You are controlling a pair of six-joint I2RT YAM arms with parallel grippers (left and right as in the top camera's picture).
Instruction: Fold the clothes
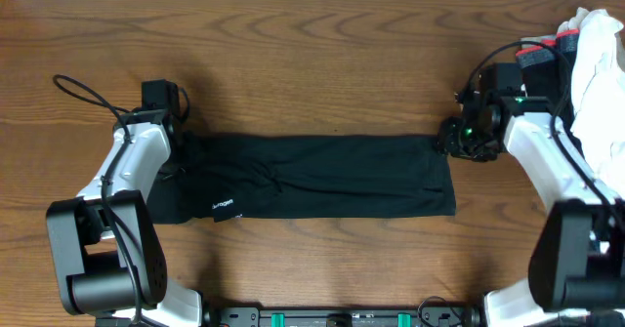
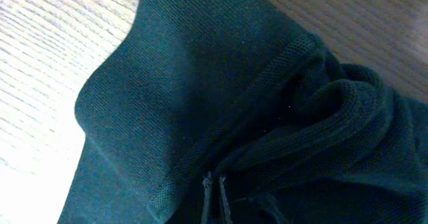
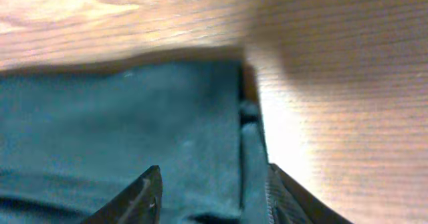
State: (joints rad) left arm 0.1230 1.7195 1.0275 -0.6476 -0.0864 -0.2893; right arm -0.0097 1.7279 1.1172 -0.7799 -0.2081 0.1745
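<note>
Note T-shirt (image 1: 312,176) at mid-table (image 1: 312,54), laid flat as a long, narrow black band on brown wood grain. Read long axis as left–right across the table: right end cut square, left end wider and rumpled, small white logo (image 1: 225,208) on the near edge toward the left. Find left gripper (image 1: 179,143) at the shirt's left end and right gripper (image 1: 457,142) at its far right corner. See white cloth (image 1: 596,63) at top right, well apart from the shirt, heaped beside a dark garment (image 1: 542,46) with a red band. Take whole outline and axis from overhead alone; no weave resolved there, just flat matte black. Take texture from left wrist alone: fine pitted knit, soft and matte, one flap turned over with a rounded corner, thick rolled folds bunched to the right, pale wood at left and upper right. See from left wrist that left gripper is clamped, not parted. From right wrist, see dark wedge-shaped fingers (image 3: 137,197) spread wide, jaws apart and straddling the shirt's straight end, with a strip of layered hem between them. Fabric there blurred, edge straight, corner square against lit wood grain.
</note>
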